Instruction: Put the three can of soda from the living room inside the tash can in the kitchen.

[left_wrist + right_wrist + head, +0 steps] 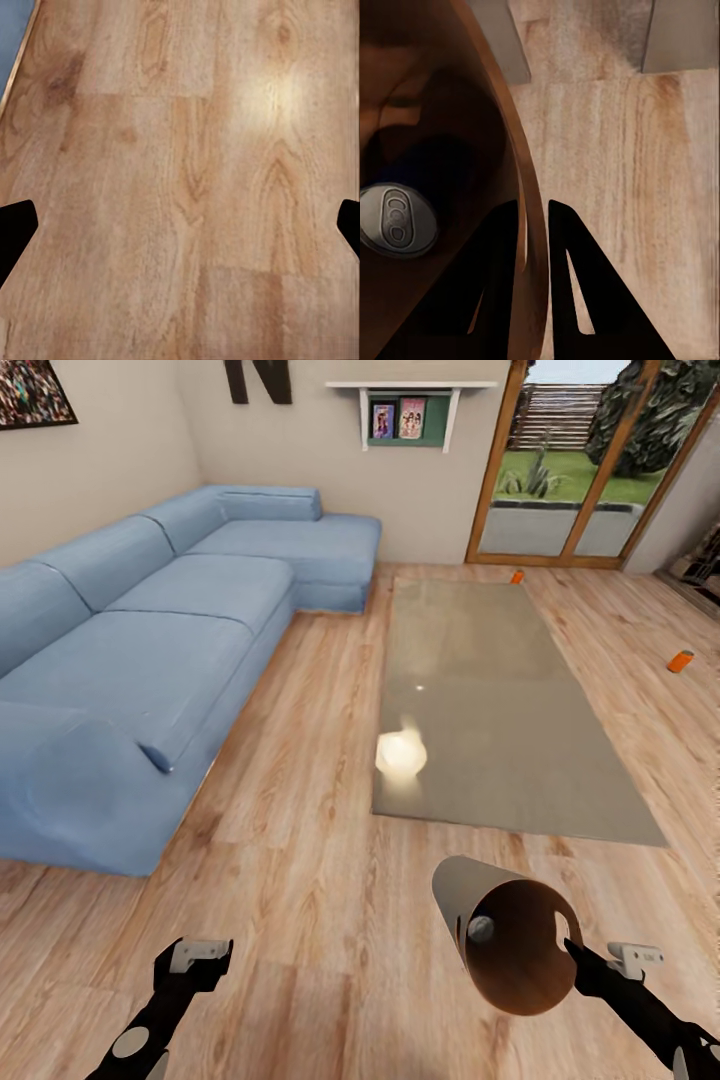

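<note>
Risk centres on the tash can [500,935], which the right end effector [578,957] holds tipped over, its open mouth facing near and its rim pinched between the 2 fingers [499,285], 1 inside the wall and 1 outside. A can of soda [394,220] already lies inside, silvery top toward the mouth, and with the bin tilted this far I judge that a jolt or further tip could let it roll out onto the wood floor [330,920]. The thin rim grip could also slip if the arm swings fast. The left end effector [195,960] hangs empty over bare planks, fingers spread wide. 2 orange cans remain in the living room: one [681,661] on the floor at far right, well apart from the rug [500,700], another [517,576] by the glass doors [570,470] at the rug's far edge. Both lie on round sides or stand small, so a clumsy approach could knock them rolling. The blue sofa [150,650] sits left, leaving the path open.
</note>
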You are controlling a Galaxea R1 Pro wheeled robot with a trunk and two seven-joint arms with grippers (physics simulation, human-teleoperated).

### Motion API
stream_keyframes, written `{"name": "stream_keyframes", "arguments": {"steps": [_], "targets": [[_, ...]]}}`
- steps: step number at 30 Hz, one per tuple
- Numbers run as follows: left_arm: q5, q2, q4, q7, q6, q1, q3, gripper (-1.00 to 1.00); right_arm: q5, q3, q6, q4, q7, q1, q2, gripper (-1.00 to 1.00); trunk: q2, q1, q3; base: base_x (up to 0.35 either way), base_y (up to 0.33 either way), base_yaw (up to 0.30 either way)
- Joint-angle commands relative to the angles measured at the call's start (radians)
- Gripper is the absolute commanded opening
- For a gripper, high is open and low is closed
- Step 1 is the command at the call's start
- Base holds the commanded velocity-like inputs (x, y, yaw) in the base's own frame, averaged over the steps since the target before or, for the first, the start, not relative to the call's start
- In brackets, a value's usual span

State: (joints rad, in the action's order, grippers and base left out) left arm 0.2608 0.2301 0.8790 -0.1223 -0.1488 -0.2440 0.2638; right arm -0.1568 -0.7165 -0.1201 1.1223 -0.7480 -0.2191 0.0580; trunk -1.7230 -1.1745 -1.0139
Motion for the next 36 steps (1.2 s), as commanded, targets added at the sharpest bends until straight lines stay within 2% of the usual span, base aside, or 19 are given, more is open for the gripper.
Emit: {"name": "stream_keyframes", "arguments": {"steps": [1, 19, 24, 36], "targets": [[0.0, 0.0, 0.0, 0.0, 0.0, 0.0, 0.0, 1.0, 0.01, 0.0, -0.002, 0.001, -0.005, 0.0, 0.0, -1.0, 0.0, 0.0, 0.002, 0.0, -0.223, -0.127], [-0.001, 0.0, 0.0, 0.001, 0.0, 0.0, 0.003, 1.0, 0.01, 0.0, -0.001, 0.001, -0.005, 0.0, 0.0, -1.0, 0.0, 0.0, 0.028, 0.0, -0.282, -0.123], [-0.002, 0.0, 0.0, 0.0, 0.0, 0.0, 0.039, 1.0, 0.01, 0.0, -0.001, 0.0, -0.005, 0.0, 0.0, -1.0, 0.0, 0.0, 0.035, 0.0, -0.292, -0.119], [-0.002, 0.0, 0.0, 0.0, 0.001, 0.0, 0.052, 1.0, 0.009, 0.0, -0.002, -0.006, -0.005, 0.0, 0.0, -1.0, 0.0, 0.0, 0.053, 0.0, -0.292, -0.118]]}}
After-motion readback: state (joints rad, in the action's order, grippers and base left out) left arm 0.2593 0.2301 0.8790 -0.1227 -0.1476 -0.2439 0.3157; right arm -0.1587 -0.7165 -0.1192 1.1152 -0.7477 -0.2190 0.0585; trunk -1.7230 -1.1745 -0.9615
